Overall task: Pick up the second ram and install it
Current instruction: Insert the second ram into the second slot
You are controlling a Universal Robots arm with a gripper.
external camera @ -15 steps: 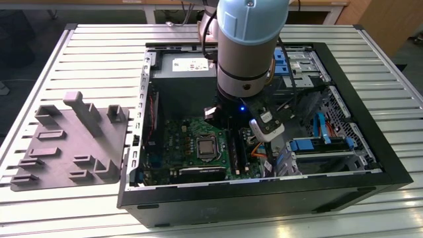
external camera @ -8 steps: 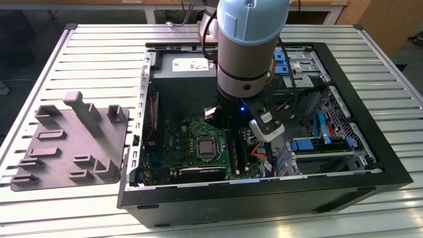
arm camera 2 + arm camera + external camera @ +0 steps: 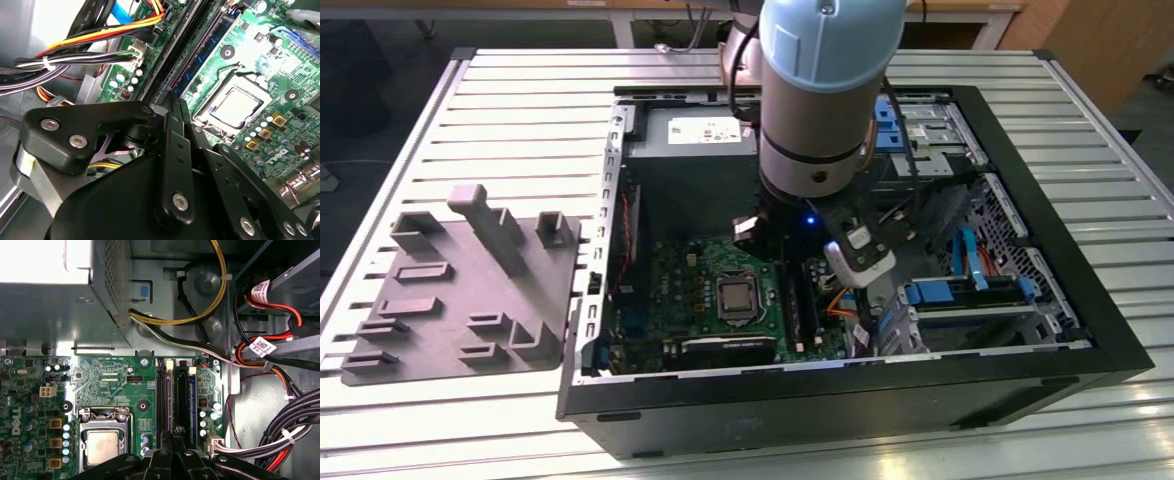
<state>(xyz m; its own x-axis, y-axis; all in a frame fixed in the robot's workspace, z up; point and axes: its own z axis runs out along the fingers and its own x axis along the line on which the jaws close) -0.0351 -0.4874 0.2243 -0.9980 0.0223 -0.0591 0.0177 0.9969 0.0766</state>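
Note:
My gripper [image 3: 790, 262] hangs from the arm inside the open computer case [image 3: 1067, 300], low over the green motherboard [image 3: 680, 290]. In both wrist views its black fingers [image 3: 172, 440] stand close together, shut on a slim dark stick, the second ram [image 3: 181, 400]. The ram is seen edge-on and runs out from the fingertips [image 3: 175, 107] along the row of memory slots [image 3: 162, 395] beside the processor socket [image 3: 102, 447]. I cannot tell whether the ram touches a slot or is just above it.
A grey moulded tray [image 3: 454, 290] with blocks and slots lies on the slatted table at the exterior view's left of the case. Cable bundles [image 3: 295, 435], a power supply [image 3: 60, 295] and drive bays with blue clips [image 3: 947, 292] crowd the space around the motherboard.

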